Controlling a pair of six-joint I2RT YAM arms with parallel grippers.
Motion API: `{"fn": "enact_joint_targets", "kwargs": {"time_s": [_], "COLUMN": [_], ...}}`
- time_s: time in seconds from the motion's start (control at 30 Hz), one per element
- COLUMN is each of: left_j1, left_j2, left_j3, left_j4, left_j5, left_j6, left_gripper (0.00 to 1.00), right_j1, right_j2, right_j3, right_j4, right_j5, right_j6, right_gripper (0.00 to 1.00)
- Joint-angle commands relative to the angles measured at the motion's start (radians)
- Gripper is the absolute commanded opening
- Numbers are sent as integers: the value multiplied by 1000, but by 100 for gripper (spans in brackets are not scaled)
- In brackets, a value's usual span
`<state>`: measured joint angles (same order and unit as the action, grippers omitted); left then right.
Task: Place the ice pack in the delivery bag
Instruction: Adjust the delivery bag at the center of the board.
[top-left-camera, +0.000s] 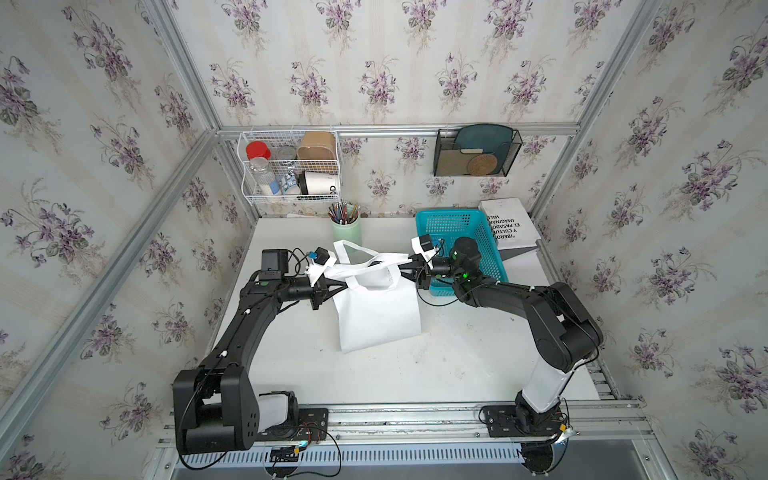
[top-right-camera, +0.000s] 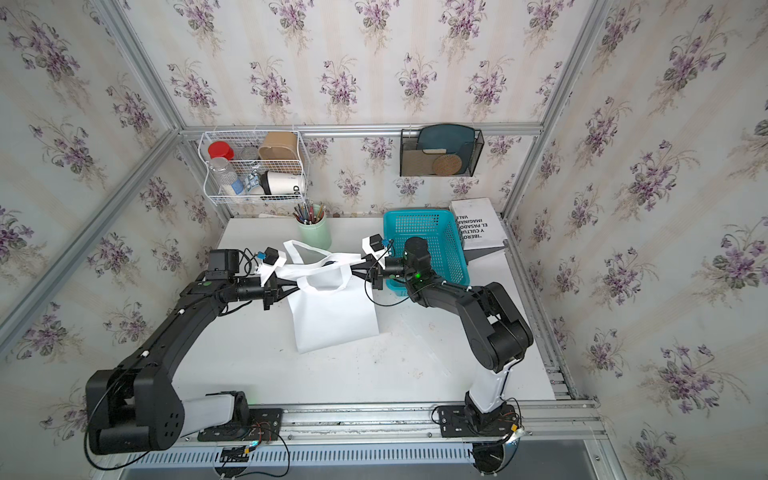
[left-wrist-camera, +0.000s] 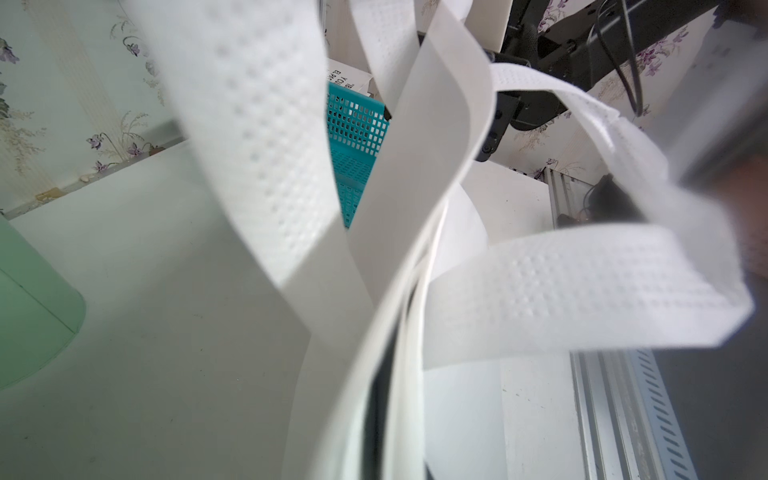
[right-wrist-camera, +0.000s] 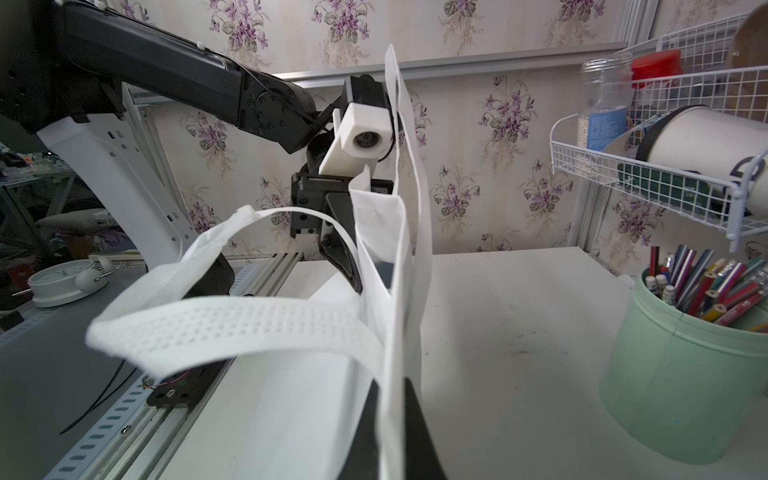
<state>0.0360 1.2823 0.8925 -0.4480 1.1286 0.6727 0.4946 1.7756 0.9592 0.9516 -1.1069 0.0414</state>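
Note:
The white delivery bag (top-left-camera: 378, 320) (top-right-camera: 332, 316) lies in the middle of the table, its mouth lifted towards the back wall and its loop handles (right-wrist-camera: 232, 328) hanging loose. My right gripper (top-left-camera: 404, 262) (right-wrist-camera: 392, 386) is shut on the right side of the bag's rim, and the fabric runs between its two black fingers. My left gripper (top-left-camera: 341, 286) (top-right-camera: 296, 283) sits at the left side of the rim with its fingers close together. Blurred fabric (left-wrist-camera: 457, 415) hides them, so its grip is unclear. The ice pack is hidden. A dark patch (right-wrist-camera: 384, 270) shows between the bag's walls, and I cannot tell what it is.
A turquoise basket (top-left-camera: 461, 245) stands at the back right under the right wrist, with a book (top-left-camera: 509, 222) lying to the right of it. A green pencil cup (top-left-camera: 346, 232) stands just behind the bag. A wire rack (top-left-camera: 291, 166) and a black mesh holder (top-left-camera: 476, 151) hang on the back wall.

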Motion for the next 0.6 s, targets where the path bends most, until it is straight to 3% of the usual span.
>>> {"fn": "enact_joint_targets", "kwargs": {"time_s": [0.0,0.13,0.43,0.57], "left_j1": [7,7,26,64], "left_j2": [-35,-127,-370,-438], "left_j3": [-30,-82,-137,-77], "left_j4": [17,76,69,-52], "left_j5": [-54,-62,-212,-300], "left_j6": [-41,-49,-48,10], "left_gripper": [33,43,42,43], "right_j1": [-8,-8,-8,-7], "right_j2": [-14,-16,-24,-33], "right_j3": [-6,-12,-28,-37], "right_j4": [-11,-16,-9,-15], "right_j5": [74,81,65,64], "right_j6": [-62,-76,-100,-114], "right_gripper": [0,0,0,0]}}
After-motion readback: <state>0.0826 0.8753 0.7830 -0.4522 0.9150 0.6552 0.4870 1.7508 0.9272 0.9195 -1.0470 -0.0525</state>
